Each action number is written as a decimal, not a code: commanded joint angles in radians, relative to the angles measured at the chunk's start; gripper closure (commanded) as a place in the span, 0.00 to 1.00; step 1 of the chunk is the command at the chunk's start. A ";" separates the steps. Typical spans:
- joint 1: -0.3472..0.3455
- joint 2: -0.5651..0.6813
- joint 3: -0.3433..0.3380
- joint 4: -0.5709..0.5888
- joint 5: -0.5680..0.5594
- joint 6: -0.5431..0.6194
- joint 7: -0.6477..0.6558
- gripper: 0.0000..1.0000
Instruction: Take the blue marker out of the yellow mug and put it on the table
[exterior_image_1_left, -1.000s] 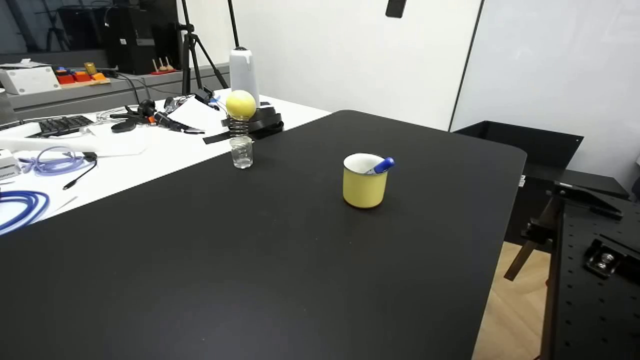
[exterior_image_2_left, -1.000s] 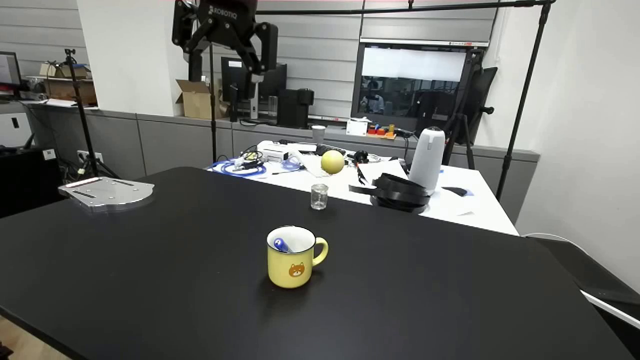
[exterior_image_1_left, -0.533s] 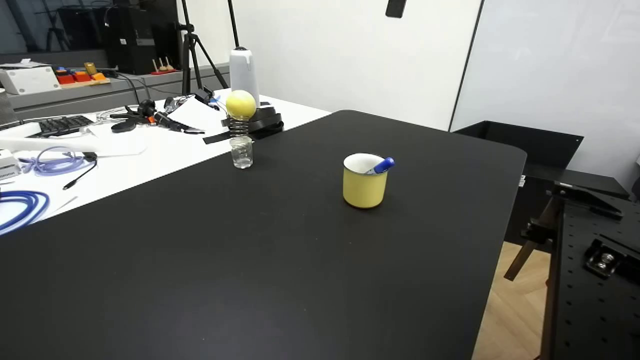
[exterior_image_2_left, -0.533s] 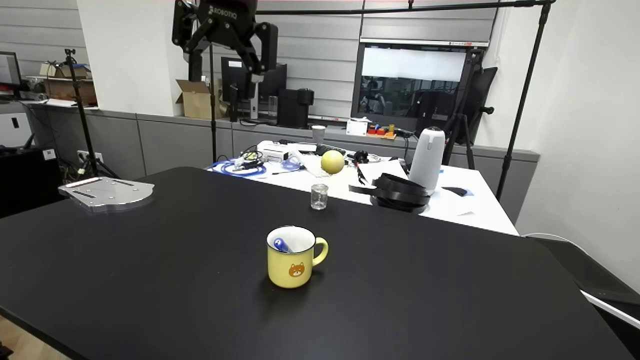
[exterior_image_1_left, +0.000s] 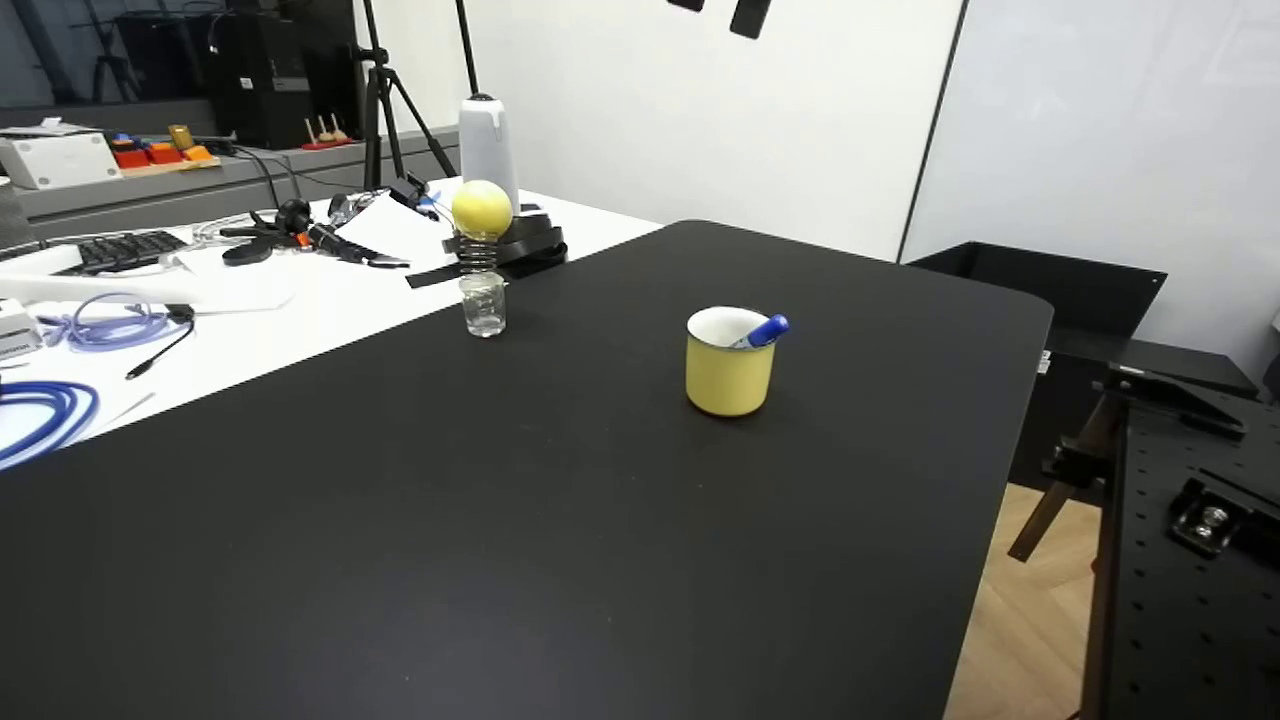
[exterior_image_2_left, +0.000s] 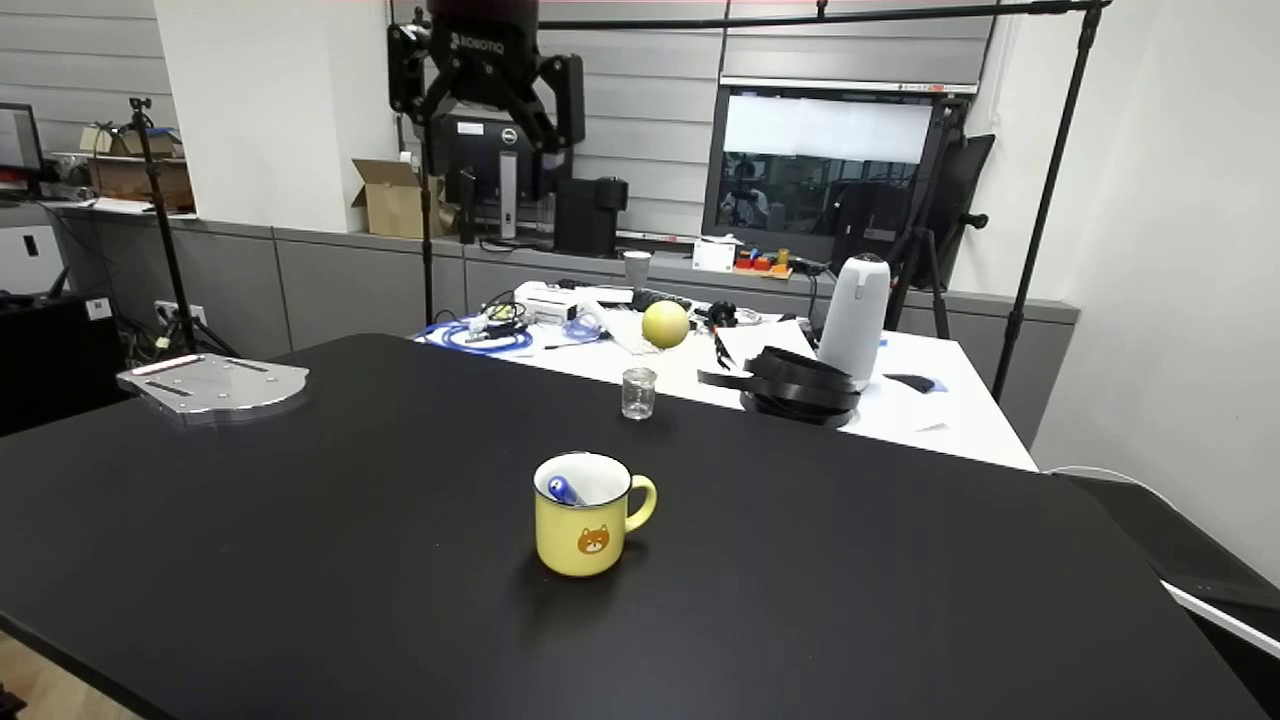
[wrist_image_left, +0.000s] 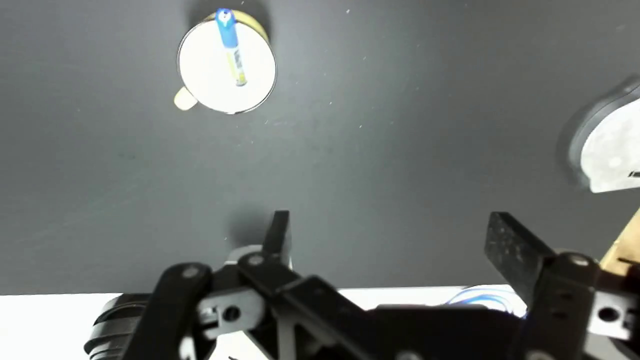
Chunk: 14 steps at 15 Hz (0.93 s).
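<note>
In the wrist view the fingers (wrist_image_left: 516, 251) stand wide apart in the lower half of the frame, one left of centre and one toward the right, with the dark bench (wrist_image_left: 380, 165) showing through the gap. They hang well apart from the blue marker (wrist_image_left: 228, 33), which sits in the yellow mug (wrist_image_left: 205, 70) at the upper left of that frame. The marker leans, its blue end poking out over the rim and its paler end down in the white interior. In an exterior view the mug stands upright near the centre, handle to the right and a brown animal face (exterior_image_2_left: 593, 541) on its side, while the fingers point down at the upper left, high over the bench. In an exterior view two dark fingertips (exterior_image_1_left: 750, 15) reach in at the top edge.

On the bench's matte black top a small clear glass (exterior_image_2_left: 638, 393) stands near the far edge, and a pale slotted plate (exterior_image_2_left: 215, 385) lies at the left of the frame. Beyond is a white table (exterior_image_2_left: 955, 390) with a black coiled band (exterior_image_2_left: 800, 385) and a white tapered device (exterior_image_2_left: 855, 315); a yellow ball (exterior_image_2_left: 665, 325) shows against it. A cardboard box (exterior_image_2_left: 392, 200) is at the upper left.
</note>
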 joint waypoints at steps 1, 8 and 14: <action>-0.040 0.105 0.004 -0.004 -0.018 0.187 0.018 0.00; -0.155 0.335 0.006 0.022 -0.176 0.366 0.156 0.00; -0.185 0.404 -0.005 0.010 -0.324 0.310 0.293 0.00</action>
